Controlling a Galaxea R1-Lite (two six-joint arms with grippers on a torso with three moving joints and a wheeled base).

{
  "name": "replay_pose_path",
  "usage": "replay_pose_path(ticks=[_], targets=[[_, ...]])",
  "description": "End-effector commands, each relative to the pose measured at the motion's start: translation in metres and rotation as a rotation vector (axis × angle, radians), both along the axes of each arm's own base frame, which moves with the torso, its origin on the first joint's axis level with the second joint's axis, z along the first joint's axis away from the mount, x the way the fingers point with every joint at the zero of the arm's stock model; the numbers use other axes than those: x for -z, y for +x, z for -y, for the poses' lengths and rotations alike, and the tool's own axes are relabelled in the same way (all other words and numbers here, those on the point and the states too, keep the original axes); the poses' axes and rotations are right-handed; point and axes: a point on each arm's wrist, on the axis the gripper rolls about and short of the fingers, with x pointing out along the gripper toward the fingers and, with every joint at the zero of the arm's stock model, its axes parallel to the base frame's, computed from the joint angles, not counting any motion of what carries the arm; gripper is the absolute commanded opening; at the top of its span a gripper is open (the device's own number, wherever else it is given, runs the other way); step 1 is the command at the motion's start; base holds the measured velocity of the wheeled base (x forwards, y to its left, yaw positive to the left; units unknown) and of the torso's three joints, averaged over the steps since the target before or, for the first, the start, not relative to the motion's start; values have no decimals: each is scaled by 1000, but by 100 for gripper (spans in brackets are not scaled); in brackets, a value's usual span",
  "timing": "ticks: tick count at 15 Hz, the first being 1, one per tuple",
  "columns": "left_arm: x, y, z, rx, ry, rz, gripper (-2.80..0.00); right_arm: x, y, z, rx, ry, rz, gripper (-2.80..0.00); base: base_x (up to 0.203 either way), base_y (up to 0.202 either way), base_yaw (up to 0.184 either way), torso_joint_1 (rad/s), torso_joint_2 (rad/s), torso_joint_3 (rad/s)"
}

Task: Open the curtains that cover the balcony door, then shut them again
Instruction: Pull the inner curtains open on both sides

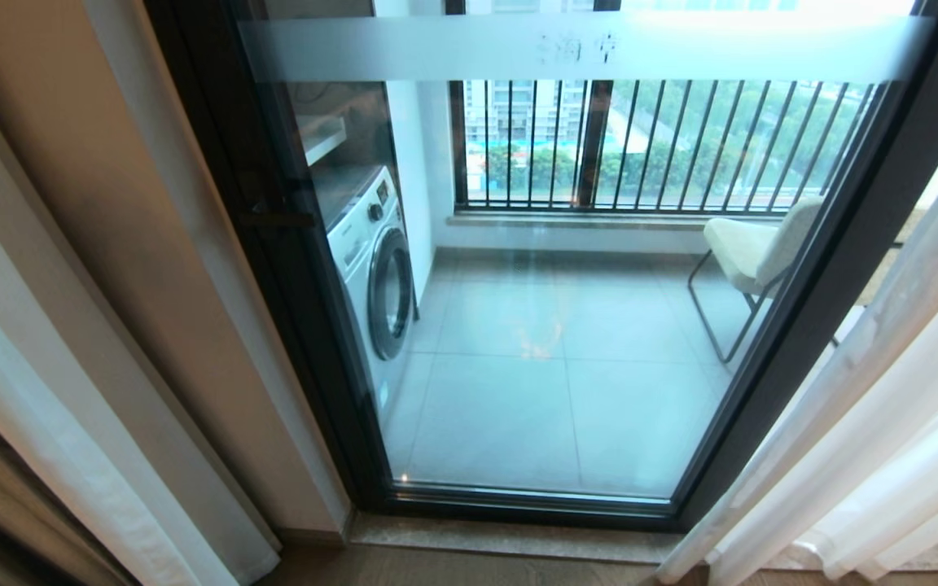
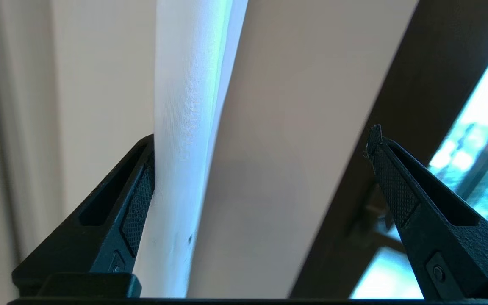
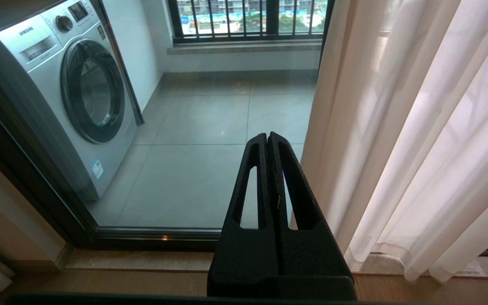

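The sheer white curtains (image 1: 884, 423) hang in soft pleats, drawn apart to both sides of the balcony door (image 1: 550, 268), whose glass stands uncovered with a frosted band across its top. Beside the door's dark frame, the left end effector (image 2: 261, 169) is spread wide, one finger (image 2: 140, 203) touching a narrow fold of curtain. The right end effector (image 3: 268, 140) is pressed shut, empty, before the door glass.

White sheer curtains (image 1: 884, 423); black-framed balcony door (image 1: 811, 325); grey, perhaps silver, washing machine (image 3: 66, 97).
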Motion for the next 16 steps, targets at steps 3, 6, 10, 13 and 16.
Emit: replay_pose_path(ticks=[3,6,10,13,16], targets=[[3,-1,1,6,8,-8,0,0,0,0,0,0,-2,-280,0,0,0,0,0,0],[4,2,2,14,5,-14,0,0,0,0,-1,0,-1,-280,0,0,0,0,0,0],[11,-3,2,-34,2,-20,0,0,0,0,0,0,-1,-280,0,0,0,0,0,0],[21,3,-11,-134,-15,-46,0,0,0,0,0,0,-1,-280,0,0,0,0,0,0],[30,11,-20,-213,-24,-23,0,0,0,0,0,0,-1,-280,0,0,0,0,0,0]])
